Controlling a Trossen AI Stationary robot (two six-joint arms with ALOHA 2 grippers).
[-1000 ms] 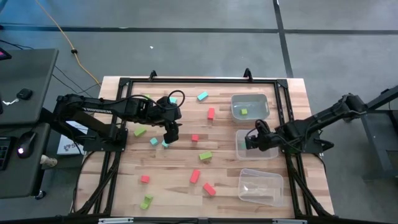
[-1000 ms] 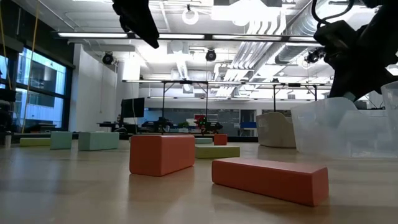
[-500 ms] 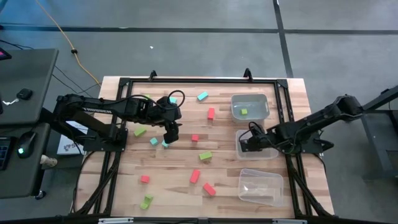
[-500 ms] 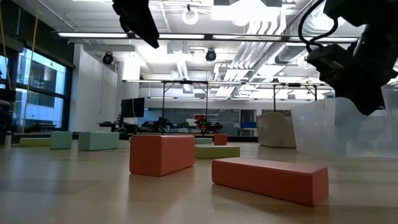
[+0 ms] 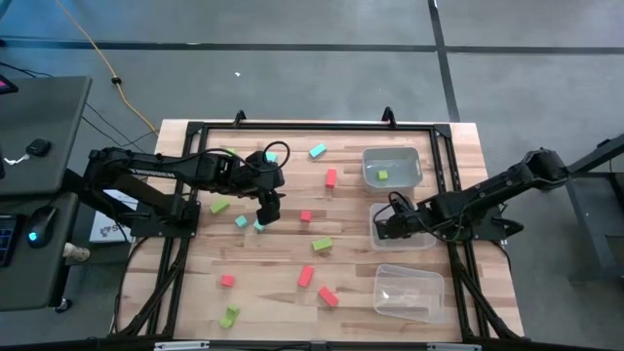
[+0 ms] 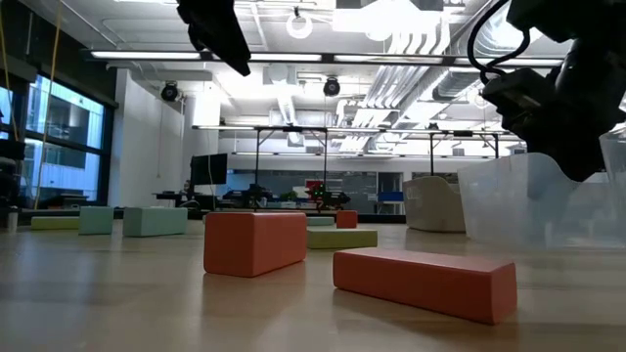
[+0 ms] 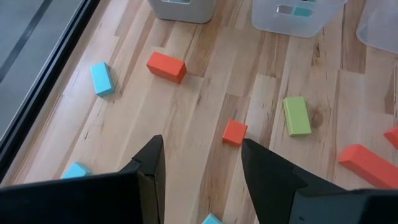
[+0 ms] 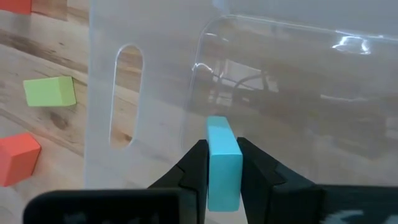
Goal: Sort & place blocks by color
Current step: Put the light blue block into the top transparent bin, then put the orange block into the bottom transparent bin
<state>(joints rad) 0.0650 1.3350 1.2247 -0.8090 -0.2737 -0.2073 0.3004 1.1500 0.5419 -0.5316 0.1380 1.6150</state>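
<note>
Lime green, light blue and red-orange blocks lie scattered on the wooden table [image 5: 283, 292]. My left gripper [image 5: 264, 210] is open and empty above a light blue block [image 5: 259, 226], whose corner shows between the fingers in the left wrist view [image 7: 211, 219]. My right gripper [image 5: 386, 225] is shut on a light blue block [image 8: 222, 162] at the left wall of the middle clear bin [image 5: 414, 237]. The far bin [image 5: 392, 153] holds a green block [image 5: 382, 175]. My right gripper pinches the light blue block by its two long side faces [image 8: 211, 163] between its two fingers [image 8: 191, 169]. The block's end sticks out past the fingertips. The block is lifted clear, just beside the bin's clear wall with the handle slot [image 8: 127, 93].
A third clear bin [image 5: 408, 291] stands near the front right. Red blocks [image 5: 305, 277] [image 5: 328, 295] and a green one [image 5: 322, 245] lie mid-table. A black frame [image 5: 292, 127] rims the table. In the low view two red blocks [image 6: 254, 242] [image 6: 425, 281] lie close.
My right gripper, still shut on the light blue block, has moved down and a little toward the table's left, to the middle bin's left wall. It has kept almost still in the last half second.
</note>
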